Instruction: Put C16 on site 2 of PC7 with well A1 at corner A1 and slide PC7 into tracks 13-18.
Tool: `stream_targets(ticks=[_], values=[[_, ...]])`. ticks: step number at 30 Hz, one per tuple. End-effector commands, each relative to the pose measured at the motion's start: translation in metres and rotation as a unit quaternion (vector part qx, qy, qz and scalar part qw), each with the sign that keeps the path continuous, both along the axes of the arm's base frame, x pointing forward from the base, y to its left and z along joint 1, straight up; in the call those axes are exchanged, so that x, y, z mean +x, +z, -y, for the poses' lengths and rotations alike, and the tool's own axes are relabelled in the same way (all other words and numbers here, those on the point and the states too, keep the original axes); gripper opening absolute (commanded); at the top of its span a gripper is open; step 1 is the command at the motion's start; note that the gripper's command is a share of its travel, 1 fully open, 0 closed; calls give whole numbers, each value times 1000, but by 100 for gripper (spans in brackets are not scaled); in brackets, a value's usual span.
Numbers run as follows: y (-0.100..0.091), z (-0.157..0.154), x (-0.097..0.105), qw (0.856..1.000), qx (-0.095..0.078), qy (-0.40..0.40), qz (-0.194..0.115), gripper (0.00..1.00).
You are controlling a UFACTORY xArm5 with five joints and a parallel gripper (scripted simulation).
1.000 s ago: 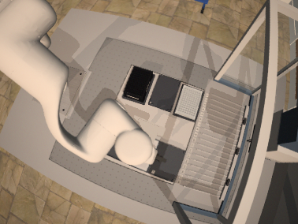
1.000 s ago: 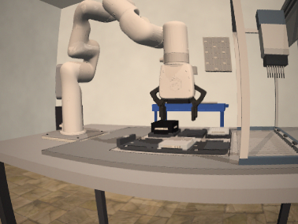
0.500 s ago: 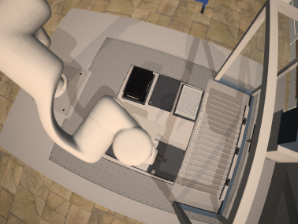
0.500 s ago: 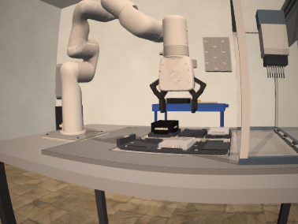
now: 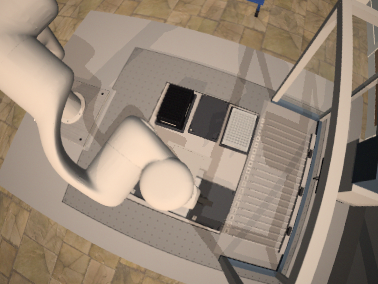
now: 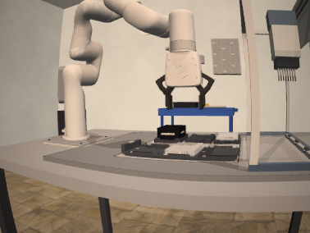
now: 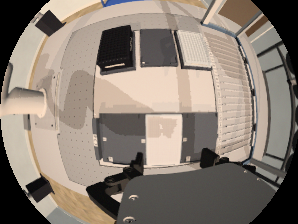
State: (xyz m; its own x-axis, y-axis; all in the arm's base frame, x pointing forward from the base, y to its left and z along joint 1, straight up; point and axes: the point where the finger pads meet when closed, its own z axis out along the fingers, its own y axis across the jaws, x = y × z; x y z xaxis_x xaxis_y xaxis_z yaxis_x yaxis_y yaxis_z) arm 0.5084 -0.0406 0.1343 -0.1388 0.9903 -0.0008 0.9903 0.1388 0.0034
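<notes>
The carrier PC7 (image 5: 217,200) (image 6: 221,152) (image 7: 120,137) lies on the apron in front of the rails (image 5: 275,170) (image 7: 229,96). A pale plate, which I take for C16 (image 6: 182,148) (image 7: 162,136), lies flat on its middle site. The sites on either side are bare and dark. My gripper (image 6: 184,107) (image 7: 173,160) is open and empty, hanging well above that plate. My arm hides the plate in the top view. The black block C51 (image 5: 175,106) (image 6: 172,132) (image 7: 116,50) and the white plate C15 (image 5: 239,129) (image 6: 227,137) (image 7: 194,48) sit in their nests. The S2 nest (image 5: 208,117) (image 7: 158,48) between them shows a flat dark grey top.
The instrument's frame post (image 6: 254,102) stands at the right by the rails, with a pipetting head (image 6: 284,41) hanging above. My arm's base (image 6: 75,135) stands at the left of the table. A blue table (image 6: 197,111) stands far behind.
</notes>
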Motion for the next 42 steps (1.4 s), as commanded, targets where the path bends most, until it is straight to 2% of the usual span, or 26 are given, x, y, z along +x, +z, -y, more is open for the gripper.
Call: stream_targets(ticks=[1, 13, 34, 42], values=[[5, 0, 1, 1000, 0, 0, 2, 100], [5, 0, 1, 1000, 0, 0, 2, 100], [-7, -91, -19, 1000, 0, 17, 1, 100], [-7, -91, -19, 1000, 0, 17, 1, 100]])
